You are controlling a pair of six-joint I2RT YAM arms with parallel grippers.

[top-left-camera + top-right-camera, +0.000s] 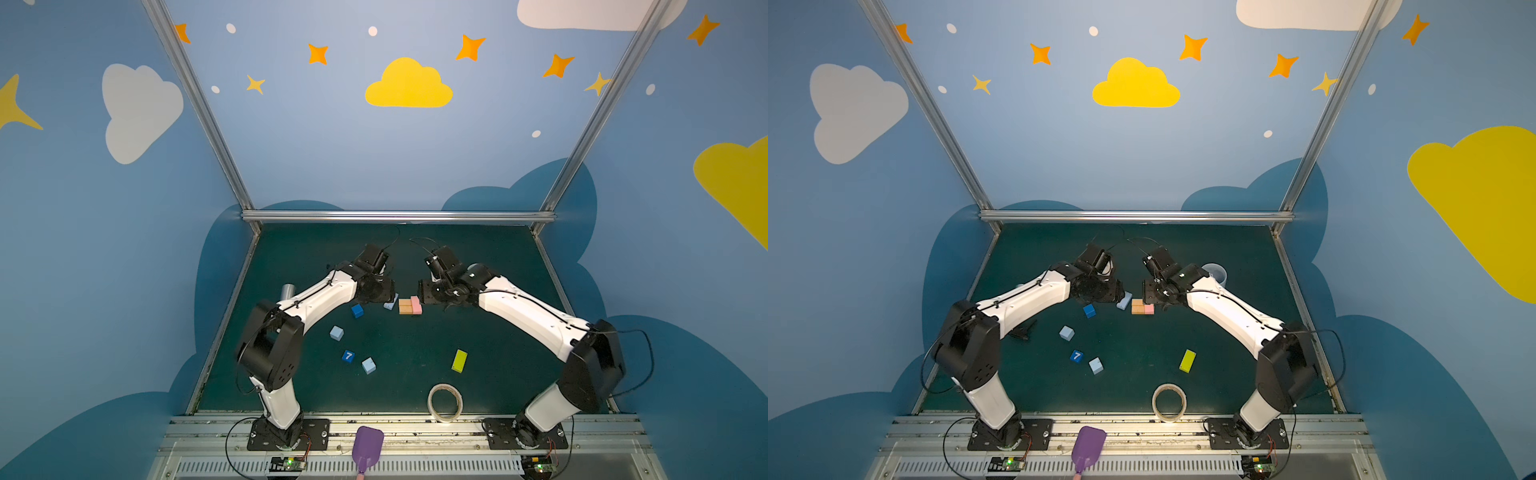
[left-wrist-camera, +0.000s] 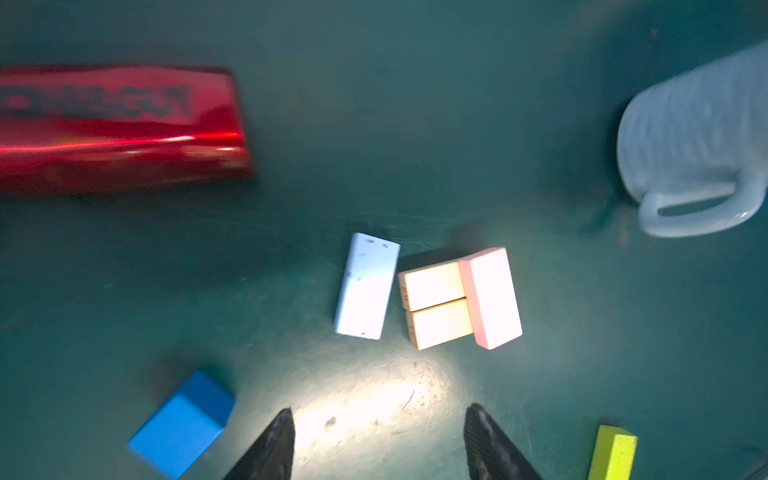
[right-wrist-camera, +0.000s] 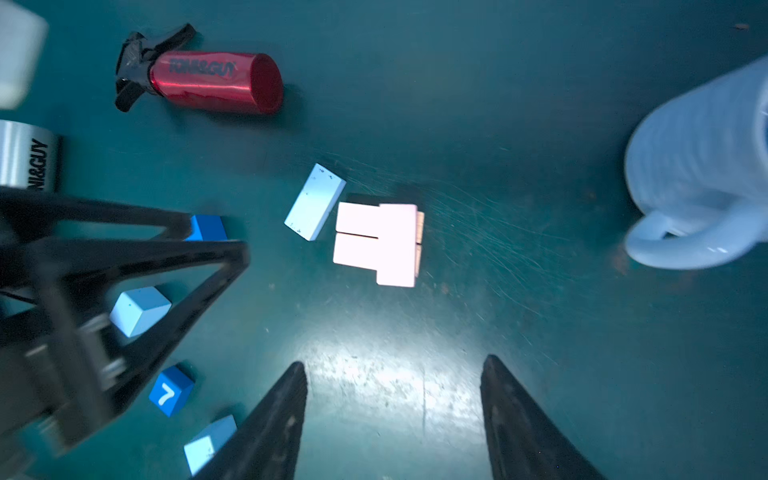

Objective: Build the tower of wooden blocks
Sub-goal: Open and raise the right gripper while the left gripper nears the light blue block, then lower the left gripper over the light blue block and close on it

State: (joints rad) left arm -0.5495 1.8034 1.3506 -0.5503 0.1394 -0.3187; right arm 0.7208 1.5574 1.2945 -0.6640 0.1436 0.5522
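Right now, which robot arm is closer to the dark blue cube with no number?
Left. The left fingers hover open beside the plain dark blue cube; the right fingers hang farther off, past the light-blue flat block and orange blocks.

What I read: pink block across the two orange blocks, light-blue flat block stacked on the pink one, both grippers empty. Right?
The light-blue flat block is not on the pink block; it lies on the table beside the two orange blocks, as the left wrist view shows. The rest holds.
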